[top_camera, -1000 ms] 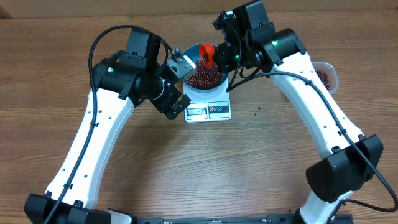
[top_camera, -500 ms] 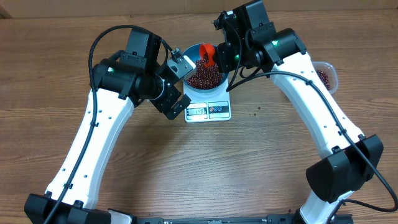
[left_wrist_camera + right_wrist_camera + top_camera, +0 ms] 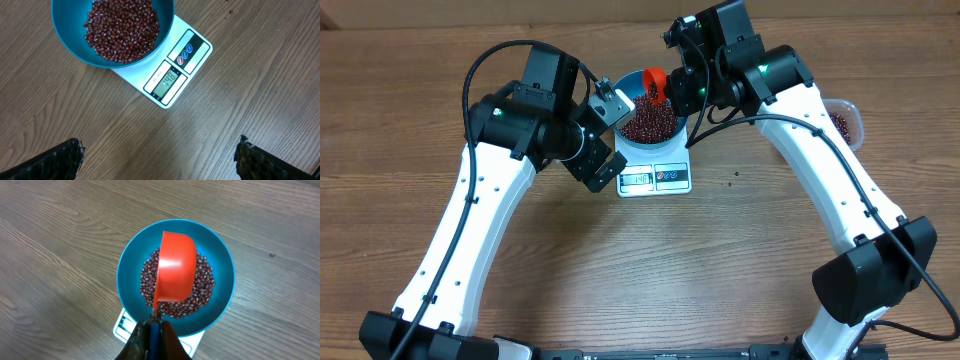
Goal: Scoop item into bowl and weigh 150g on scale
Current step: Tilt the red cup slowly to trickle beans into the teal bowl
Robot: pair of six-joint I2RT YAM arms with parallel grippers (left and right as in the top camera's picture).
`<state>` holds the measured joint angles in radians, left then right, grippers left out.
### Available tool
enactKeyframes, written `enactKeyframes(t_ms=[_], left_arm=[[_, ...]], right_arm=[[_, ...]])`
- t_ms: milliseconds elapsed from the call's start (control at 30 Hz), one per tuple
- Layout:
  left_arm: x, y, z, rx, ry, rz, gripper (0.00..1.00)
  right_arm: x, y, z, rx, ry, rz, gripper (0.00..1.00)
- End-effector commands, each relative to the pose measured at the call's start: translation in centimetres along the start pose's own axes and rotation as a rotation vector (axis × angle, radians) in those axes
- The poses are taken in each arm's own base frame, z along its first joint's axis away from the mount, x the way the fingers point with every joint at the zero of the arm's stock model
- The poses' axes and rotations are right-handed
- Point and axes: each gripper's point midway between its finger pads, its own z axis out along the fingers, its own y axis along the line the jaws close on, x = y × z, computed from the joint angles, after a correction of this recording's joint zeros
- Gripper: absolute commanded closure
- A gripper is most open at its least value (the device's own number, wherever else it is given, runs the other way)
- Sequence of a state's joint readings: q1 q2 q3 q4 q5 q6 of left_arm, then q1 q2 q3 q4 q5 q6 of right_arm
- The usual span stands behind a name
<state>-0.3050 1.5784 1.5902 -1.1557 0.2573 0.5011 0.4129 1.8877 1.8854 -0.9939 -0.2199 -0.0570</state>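
The right gripper [image 3: 152, 326], pinching the scoop [image 3: 175, 267], has lifted it slightly above the beans [image 3: 202, 277] in the bowl [image 3: 224, 265], mid-frame on the scale [image 3: 187, 50]. The left gripper [image 3: 160, 155] hangs spread. Weighing looks nearly done.

A deep, round blue bowl [image 3: 70, 42] stands upright on the flat white scale [image 3: 170, 67] in the upper left of the left wrist view, covering most of its platform. Small, dark red-brown beans [image 3: 122, 25] lie heaped loosely inside the bowl. The scale's display strip faces lower right, and it rests on the wooden bench [image 3: 225, 115].
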Motion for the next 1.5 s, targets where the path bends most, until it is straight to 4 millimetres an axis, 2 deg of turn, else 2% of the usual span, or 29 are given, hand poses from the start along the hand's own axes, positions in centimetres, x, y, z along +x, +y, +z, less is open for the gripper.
enactKeyframes(t_ms=[0, 567, 1467], left_arm=[[0.2, 0.1, 0.3, 0.004, 0.008, 0.010, 0.01], [0.2, 0.1, 0.3, 0.004, 0.008, 0.010, 0.00], [0.2, 0.1, 0.3, 0.004, 0.008, 0.010, 0.00]], right_arm=[[-2.2, -0.1, -2.6, 0.037, -0.088, -0.079, 0.96], [-2.9, -0.3, -2.7, 0.055, -0.116, -0.180, 0.96], [-2.8, -0.6, -2.7, 0.075, -0.107, -0.200, 0.96]])
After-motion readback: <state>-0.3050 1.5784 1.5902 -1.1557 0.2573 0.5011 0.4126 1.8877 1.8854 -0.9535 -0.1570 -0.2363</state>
